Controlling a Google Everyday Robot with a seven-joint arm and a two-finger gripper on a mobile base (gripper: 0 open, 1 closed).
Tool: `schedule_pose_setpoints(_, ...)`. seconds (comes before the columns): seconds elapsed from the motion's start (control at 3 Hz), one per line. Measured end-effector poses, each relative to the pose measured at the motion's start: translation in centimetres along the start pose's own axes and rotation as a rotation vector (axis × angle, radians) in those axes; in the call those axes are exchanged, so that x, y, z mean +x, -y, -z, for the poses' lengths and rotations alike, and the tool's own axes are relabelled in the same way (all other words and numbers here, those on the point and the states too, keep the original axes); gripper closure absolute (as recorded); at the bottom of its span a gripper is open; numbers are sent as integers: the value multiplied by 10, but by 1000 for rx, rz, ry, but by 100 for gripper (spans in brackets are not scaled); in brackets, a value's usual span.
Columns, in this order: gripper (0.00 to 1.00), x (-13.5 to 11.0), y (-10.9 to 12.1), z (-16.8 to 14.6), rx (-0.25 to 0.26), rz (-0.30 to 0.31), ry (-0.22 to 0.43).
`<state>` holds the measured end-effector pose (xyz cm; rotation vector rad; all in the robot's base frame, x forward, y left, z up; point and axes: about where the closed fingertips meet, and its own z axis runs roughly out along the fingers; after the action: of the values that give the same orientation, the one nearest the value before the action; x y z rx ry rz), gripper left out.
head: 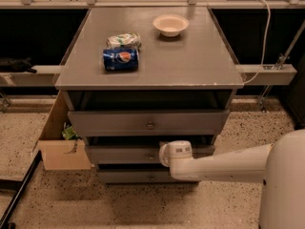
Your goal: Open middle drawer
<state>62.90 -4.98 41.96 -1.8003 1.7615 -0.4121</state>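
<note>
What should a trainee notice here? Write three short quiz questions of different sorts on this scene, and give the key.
1. True or false: the gripper is at the front of the middle drawer, close to its knob.
2. Pick one. The white bowl stands: A, on the floor; B, on the cabinet; C, inside a drawer.
3. Short answer: what colour is the can lying on the cabinet?

Key: 1 true; 2 B; 3 blue.
</note>
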Motion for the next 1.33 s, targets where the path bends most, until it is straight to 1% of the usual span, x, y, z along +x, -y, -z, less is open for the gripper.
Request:
schedule_pose_setpoints(0.33,90,0,0,0,0,0,0)
schedule_pose_setpoints(0.67,100,0,0,0,0,0,0)
schedule_pose_setpoints(1.0,76,0,0,0,0,0,0)
schedule_pose_setpoints(1.33,89,0,0,0,0,0,0)
